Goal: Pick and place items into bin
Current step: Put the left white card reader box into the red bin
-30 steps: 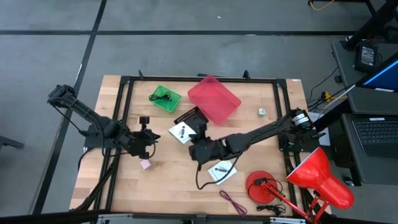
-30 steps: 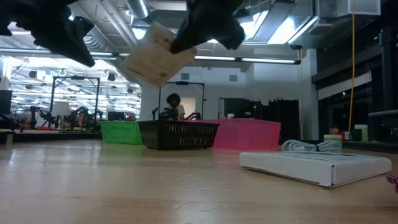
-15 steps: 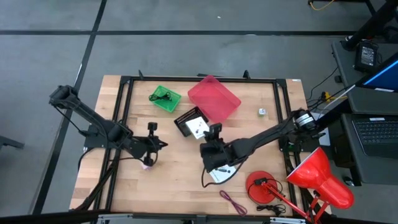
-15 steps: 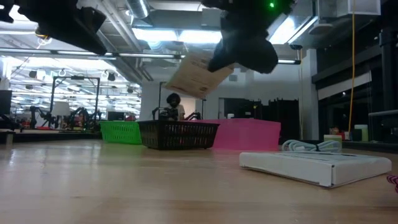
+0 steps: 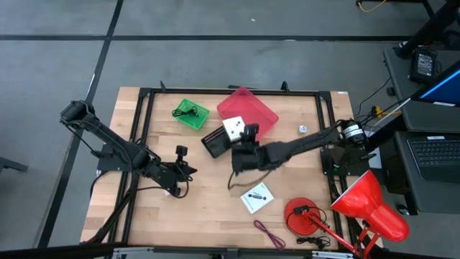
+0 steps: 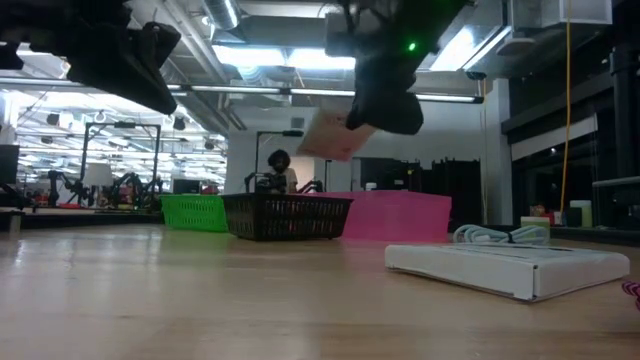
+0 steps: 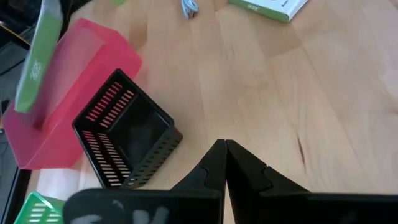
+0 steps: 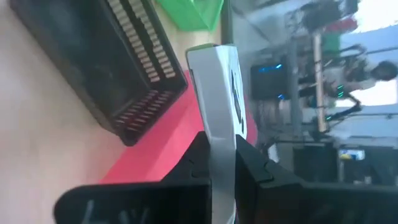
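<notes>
From above, the right claw (image 5: 239,137) hangs over the worktop (image 5: 208,208) at the black bin (image 5: 215,141), its fingers closed on a white card (image 5: 233,128) that sits above the bin's edge next to the pink bin (image 5: 248,114). The right wrist view shows what the overhead one cannot: the card (image 8: 219,81) is pinched edge-on between the two fingers, with the black bin (image 8: 106,62) and pink bin (image 8: 155,155) beneath it. The low view shows the card (image 6: 328,137) tilted and well clear of the black bin (image 6: 286,215).

The left claw (image 5: 183,170) is near the worktop's left side. In the left wrist view its fingers (image 7: 214,171) meet at the tips, holding nothing. A tiny pink cube (image 5: 170,192) peeks out just beside the left arm in the overhead view; no other view shows it.

Count: three bins, black, pink and green (image 5: 191,114). Two white cards: one held, one flat on the worktop (image 5: 256,196) near the red lamp (image 5: 338,208). One maroon cord (image 5: 269,233) at the front edge. One small pale piece (image 5: 302,129) right of the pink bin.

Half a second ago the right claw was nearer the front, over the flat card, with its card held off to one side of the black bin; it has since moved back to the bins. The left claw has shifted slightly right
</notes>
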You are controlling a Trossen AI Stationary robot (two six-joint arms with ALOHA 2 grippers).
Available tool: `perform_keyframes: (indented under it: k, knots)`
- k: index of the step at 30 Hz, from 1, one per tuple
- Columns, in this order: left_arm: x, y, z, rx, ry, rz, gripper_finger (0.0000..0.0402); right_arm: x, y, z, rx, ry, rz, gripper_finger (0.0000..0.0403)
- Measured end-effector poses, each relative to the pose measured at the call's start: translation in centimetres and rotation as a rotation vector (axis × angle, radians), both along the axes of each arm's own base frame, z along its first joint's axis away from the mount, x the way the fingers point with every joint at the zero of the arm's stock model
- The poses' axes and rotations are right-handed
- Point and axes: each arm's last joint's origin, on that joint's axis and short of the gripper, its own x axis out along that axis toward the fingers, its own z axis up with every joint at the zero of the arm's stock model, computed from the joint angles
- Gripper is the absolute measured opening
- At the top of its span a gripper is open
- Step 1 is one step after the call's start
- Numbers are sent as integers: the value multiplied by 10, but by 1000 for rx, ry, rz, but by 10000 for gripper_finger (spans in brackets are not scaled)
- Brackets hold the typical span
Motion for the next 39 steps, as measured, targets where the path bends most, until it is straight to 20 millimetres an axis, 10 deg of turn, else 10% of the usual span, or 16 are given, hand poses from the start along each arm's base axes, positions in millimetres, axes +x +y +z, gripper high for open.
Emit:
perform_keyframes:
  k: [15, 39]
  knots:
    - [-2, 2, 2, 14, -17, 34, 2, -3, -109, -15, 55, 23, -95, 15]
    - [-1, 19, 3, 36, 19, 90, 3, -28, -146, -53, 104, 12, -37, 25]
